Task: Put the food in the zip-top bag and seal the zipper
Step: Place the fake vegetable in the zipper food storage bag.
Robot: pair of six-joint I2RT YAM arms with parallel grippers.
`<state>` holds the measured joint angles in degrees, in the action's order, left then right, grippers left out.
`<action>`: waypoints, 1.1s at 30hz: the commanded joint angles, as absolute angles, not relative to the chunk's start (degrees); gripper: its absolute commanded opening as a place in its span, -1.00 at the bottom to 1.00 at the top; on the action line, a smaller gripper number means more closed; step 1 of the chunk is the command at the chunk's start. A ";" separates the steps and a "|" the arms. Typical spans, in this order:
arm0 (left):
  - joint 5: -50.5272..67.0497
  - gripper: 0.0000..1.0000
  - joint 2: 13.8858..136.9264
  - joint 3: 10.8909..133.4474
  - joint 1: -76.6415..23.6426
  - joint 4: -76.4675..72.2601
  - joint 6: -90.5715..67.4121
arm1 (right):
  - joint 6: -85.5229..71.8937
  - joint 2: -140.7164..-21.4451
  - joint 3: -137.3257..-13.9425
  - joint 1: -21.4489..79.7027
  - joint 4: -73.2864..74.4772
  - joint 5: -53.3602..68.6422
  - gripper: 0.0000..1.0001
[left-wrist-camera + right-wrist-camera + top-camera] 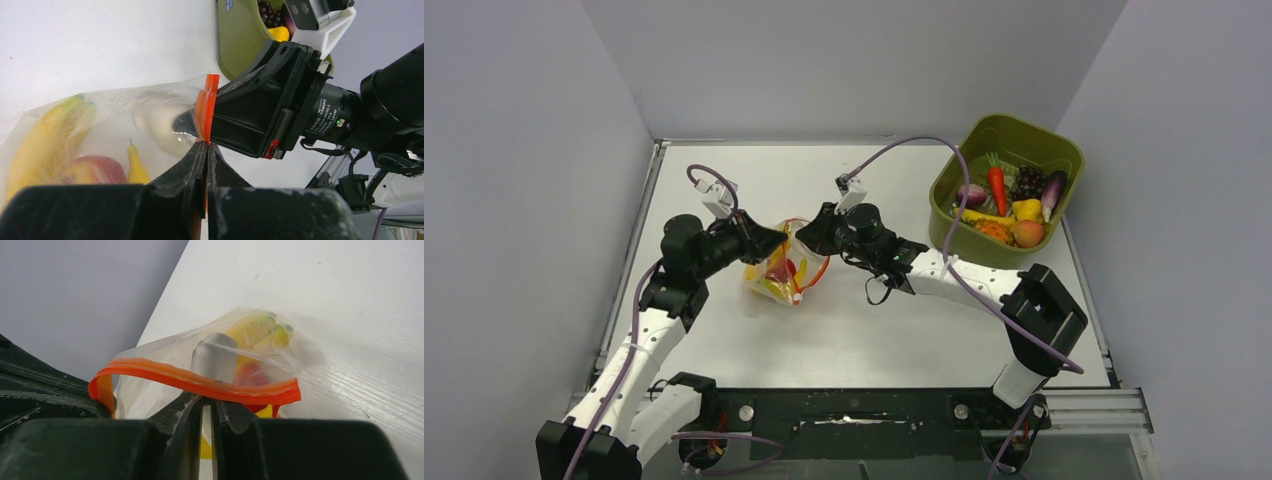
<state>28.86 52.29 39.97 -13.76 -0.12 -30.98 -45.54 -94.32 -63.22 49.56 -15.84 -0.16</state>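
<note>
Yellow toy bananas and a red toy fruit sit inside the crinkly clear zip-top bag on the white table. Left fingers clench, and right fingers reach into the bag past, its orange-red zipper strip, which bows and looks not yet pressed shut, so the sealing is left to do.

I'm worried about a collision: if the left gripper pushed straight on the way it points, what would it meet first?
Shut on the zipper, the left gripper faces the right gripper close ahead; it would probably meet that first, though depth is unclear.
</note>
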 commanded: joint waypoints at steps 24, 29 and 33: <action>23.37 -1.00 49.74 42.00 -13.43 2.16 -24.91 | -21.68 -81.89 -60.83 47.75 -14.37 1.60 -0.07; 22.27 -1.00 49.25 41.88 -13.44 3.72 -23.27 | -14.98 -80.45 -63.83 44.43 -6.91 1.89 0.02; 21.99 -1.00 48.16 41.02 -13.45 3.71 -23.04 | -12.39 -80.93 -67.76 38.11 0.08 0.98 0.07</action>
